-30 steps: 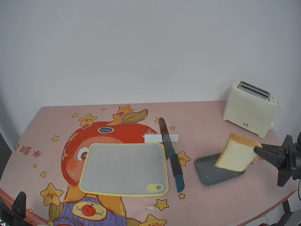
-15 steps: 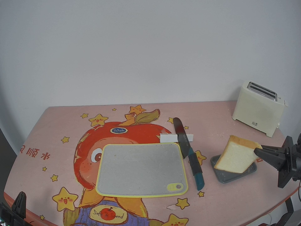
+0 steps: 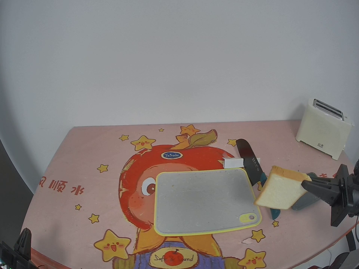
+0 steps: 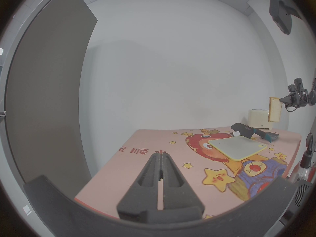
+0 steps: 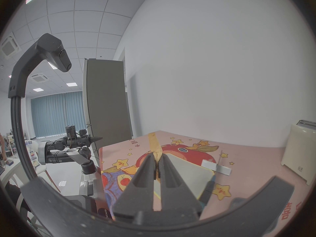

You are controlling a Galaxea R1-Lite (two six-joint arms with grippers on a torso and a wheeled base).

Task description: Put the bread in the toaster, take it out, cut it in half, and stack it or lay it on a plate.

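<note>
Tabletop: pink tabletop with a cartoon apple print (image 3: 93,150). The head view gives it from above, and the left wrist view (image 4: 138,168) looks along it from its left end.
Cutting board: grey rectangular plastic board with a yellow-green rim (image 3: 203,200), lying flat at the centre of the tabletop. The left wrist view (image 4: 235,145) gives it nearly side-on.
Block: small white rectangular block (image 3: 233,163), just behind the board's far right corner.
Knife: dark-bladed knife with a teal handle (image 3: 249,160), its blade lying across the block. In the head view most of the handle is hidden behind the bread.
Bread: square white slice with a tan crust (image 3: 280,189), held at a tilt. The left wrist view (image 4: 274,109) shows it raised clear of the tabletop. The right wrist view (image 5: 155,147) shows it edge-on.
Plate: grey rectangular plate (image 3: 304,201) on the tabletop, largely covered by the slice in the head view.
Toaster: cream two-slot toaster (image 3: 324,133) at the far right corner. The head view shows its top slots, and the right wrist view (image 5: 301,148) shows its side wall.
Left gripper: left gripper (image 4: 160,155) at the tabletop's near left edge, fingers pressed together, holding nothing.
Right gripper: right gripper (image 3: 306,183), fingers pinching the slice at its upper right crust corner.
</note>
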